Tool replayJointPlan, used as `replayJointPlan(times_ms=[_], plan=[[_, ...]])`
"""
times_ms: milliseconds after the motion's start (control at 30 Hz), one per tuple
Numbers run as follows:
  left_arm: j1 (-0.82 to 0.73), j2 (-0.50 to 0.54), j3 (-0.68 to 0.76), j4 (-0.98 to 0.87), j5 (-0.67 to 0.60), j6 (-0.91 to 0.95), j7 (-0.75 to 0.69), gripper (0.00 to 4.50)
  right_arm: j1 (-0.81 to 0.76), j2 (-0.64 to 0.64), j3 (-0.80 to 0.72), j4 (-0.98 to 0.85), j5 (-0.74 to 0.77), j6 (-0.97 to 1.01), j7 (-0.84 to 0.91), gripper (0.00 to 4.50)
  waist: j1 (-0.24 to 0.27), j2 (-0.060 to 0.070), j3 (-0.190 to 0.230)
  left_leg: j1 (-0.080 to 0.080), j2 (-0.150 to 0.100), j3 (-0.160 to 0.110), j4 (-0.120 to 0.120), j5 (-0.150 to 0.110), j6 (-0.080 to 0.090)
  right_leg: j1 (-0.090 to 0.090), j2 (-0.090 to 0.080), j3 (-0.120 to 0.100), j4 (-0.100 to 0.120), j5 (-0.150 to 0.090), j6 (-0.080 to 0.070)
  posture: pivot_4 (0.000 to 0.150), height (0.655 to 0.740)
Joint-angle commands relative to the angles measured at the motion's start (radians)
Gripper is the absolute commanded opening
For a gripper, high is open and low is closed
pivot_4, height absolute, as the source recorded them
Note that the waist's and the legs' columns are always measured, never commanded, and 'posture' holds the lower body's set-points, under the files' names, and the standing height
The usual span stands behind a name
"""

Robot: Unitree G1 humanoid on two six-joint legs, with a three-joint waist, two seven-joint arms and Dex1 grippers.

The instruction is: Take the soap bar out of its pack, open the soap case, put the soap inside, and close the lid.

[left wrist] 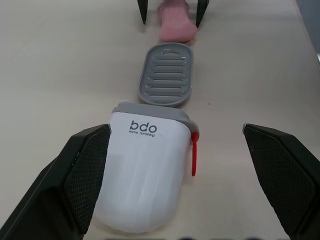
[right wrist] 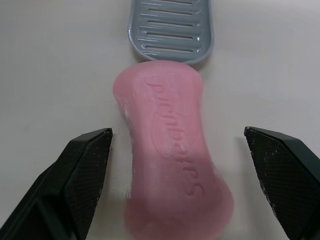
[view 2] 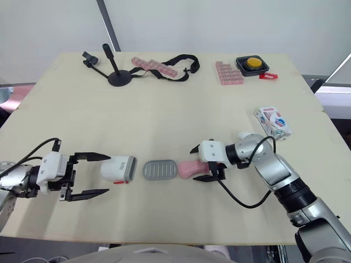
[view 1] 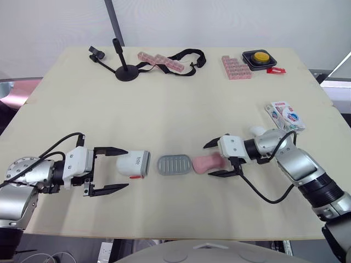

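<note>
One pink soap bar point(right wrist: 167, 150) lies unwrapped on the tabletop point(view 1: 181, 115), near its front edge. The right gripper point(view 1: 208, 160) has its jaws spread wide, one finger on each side of the bar, and the right wrist view shows a clear gap between the soap and both fingers. The far end of the bar meets the rim of one grey ribbed tray point(view 1: 175, 164), which lies flat just beside it toward the robot's left.

Next in the same row is one white case shell point(view 1: 134, 163) with a grey rim, a red tab and the letters "bdo" on it. It lies on its side with its open end facing the tray, close to it but apart. The left gripper point(view 1: 125, 169) is also released, its jaws straddling this shell. One finger sits right against the shell's side, though I cannot tell whether it touches, and the other finger stands well clear.

One soap pack point(view 1: 286, 115), white with blue and red print, lies near the right edge of the tabletop, behind the right arm.

Along the far edge there is one black stand point(view 1: 125, 68) with a clip arm and one black strap point(view 1: 189, 55) running beside some pink blocks point(view 1: 159, 60). A second cluster of pink blocks point(view 1: 236, 67) lies to the right of those, followed by one yellow button point(view 1: 260, 56) in a black housing and one small red piece point(view 1: 276, 70).
</note>
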Motion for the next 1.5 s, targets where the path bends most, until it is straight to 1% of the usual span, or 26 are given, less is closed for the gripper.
replayJointPlan(times_ms=[33, 167, 300, 333, 367, 467, 667, 800, 967, 1100, 1167, 1333, 1500], plan=[[0.003, -0.002, 0.018, -0.038, -0.015, 0.003, 0.014, 4.49, -0.035, 0.000, 0.011, 0.007, -0.018, -0.056, 0.029, 4.50, -0.001, 0.000, 0.000, 0.000, 0.000, 0.000, 0.000, 0.000, 0.000, 0.000, 0.000, 0.000, 0.000, 0.000, 0.000, 0.150, 0.7400], [0.005, -0.011, 0.010, -0.046, -0.009, 0.003, 0.025, 4.49, -0.057, 0.005, 0.026, 0.031, -0.030, -0.088, 0.050, 4.50, -0.001, 0.000, 0.000, 0.000, 0.000, 0.000, 0.000, 0.000, 0.000, 0.000, 0.000, 0.000, 0.000, 0.000, 0.000, 0.150, 0.7400], [0.006, -0.021, 0.003, -0.054, -0.002, 0.007, 0.037, 4.50, -0.065, 0.009, 0.038, 0.040, -0.038, -0.094, 0.062, 3.36, -0.001, 0.000, 0.000, 0.000, 0.000, 0.000, 0.000, 0.000, 0.000, 0.000, 0.000, 0.000, 0.001, 0.000, 0.000, 0.150, 0.7400], [0.006, -0.022, 0.003, -0.056, -0.002, 0.008, 0.039, 4.50, -0.065, 0.009, 0.040, 0.042, -0.041, -0.096, 0.064, 2.83, -0.001, 0.000, 0.000, 0.000, 0.000, 0.000, 0.000, 0.000, 0.000, 0.000, 0.000, 0.000, 0.001, 0.000, 0.000, 0.150, 0.7400], [0.006, -0.023, 0.002, -0.058, -0.001, 0.010, 0.041, 4.50, -0.064, 0.009, 0.042, 0.044, -0.041, -0.093, 0.066, 2.67, -0.001, 0.000, 0.000, 0.000, 0.000, 0.000, 0.000, 0.000, 0.000, 0.000, 0.000, 0.000, 0.001, 0.000, 0.000, 0.150, 0.7400], [0.006, -0.025, 0.001, -0.060, 0.000, 0.012, 0.045, 4.50, -0.061, 0.010, 0.042, 0.052, -0.047, -0.102, 0.066, 1.72, -0.001, -0.001, -0.001, 0.000, 0.000, 0.000, 0.000, 0.000, 0.000, 0.000, 0.000, 0.000, 0.001, 0.000, 0.000, 0.150, 0.7400], [0.007, -0.025, 0.000, -0.058, 0.004, 0.012, 0.050, 4.50, -0.060, 0.008, 0.030, 0.040, -0.038, -0.106, 0.067, 1.69, 0.000, -0.002, -0.001, 0.000, 0.000, 0.000, 0.001, 0.000, 0.000, 0.000, 0.000, 0.000, 0.002, 0.000, 0.000, 0.150, 0.7400], [0.001, -0.023, 0.000, -0.048, 0.006, 0.011, 0.051, 4.50, -0.070, 0.008, 0.000, -0.010, 0.003, -0.071, 0.067, 1.69, 0.000, -0.002, -0.001, 0.000, 0.000, 0.000, 0.001, 0.000, 0.000, 0.000, 0.000, 0.000, 0.002, 0.000, 0.000, 0.150, 0.7400], [-0.014, -0.012, 0.017, -0.011, 0.002, 0.010, 0.041, 4.50, -0.109, 0.029, -0.028, -0.134, 0.051, 0.085, 0.034, 1.69, 0.000, -0.002, -0.001, 0.000, 0.000, 0.000, 0.001, 0.000, 0.000, -0.001, 0.001, 0.000, 0.002, 0.000, 0.000, 0.150, 0.7400], [-0.036, -0.009, 0.021, 0.017, 0.004, 0.004, 0.032, 4.50, -0.146, 0.096, 0.002, -0.234, 0.053, 0.257, -0.037, 1.69, 0.000, -0.002, -0.001, 0.000, 0.001, 0.000, 0.001, 0.001, -0.001, -0.002, 0.002, 0.001, 0.003, 0.000, 0.000, 0.150, 0.7400], [-0.045, -0.012, 0.019, 0.025, 0.004, 0.005, 0.032, 4.50, -0.156, 0.117, 0.022, -0.265, 0.040, 0.312, -0.059, 1.69, 0.004, -0.002, -0.001, 0.000, 0.001, 0.000, 0.001, 0.001, -0.001, -0.002, 0.002, 0.001, 0.003, 0.000, 0.000, 0.150, 0.7400], [-0.053, -0.025, 0.002, 0.021, 0.008, 0.016, 0.047, 4.50, -0.188, 0.187, 0.104, -0.291, -0.013, 0.436, -0.140, 1.69, 0.004, -0.002, -0.001, 0.000, 0.000, 0.000, 0.001, 0.001, -0.001, -0.002, 0.002, 0.001, 0.004, 0.000, 0.000, 0.150, 0.7400], [-0.048, -0.031, -0.010, -0.003, 0.008, 0.033, 0.063, 4.50, -0.204, 0.228, 0.168, -0.301, -0.035, 0.528, -0.182, 1.69, 0.002, -0.002, -0.001, 0.000, 0.001, 0.000, 0.001, 0.002, -0.002, -0.002, 0.001, 0.001, 0.004, 0.000, 0.000, 0.150, 0.7400]])
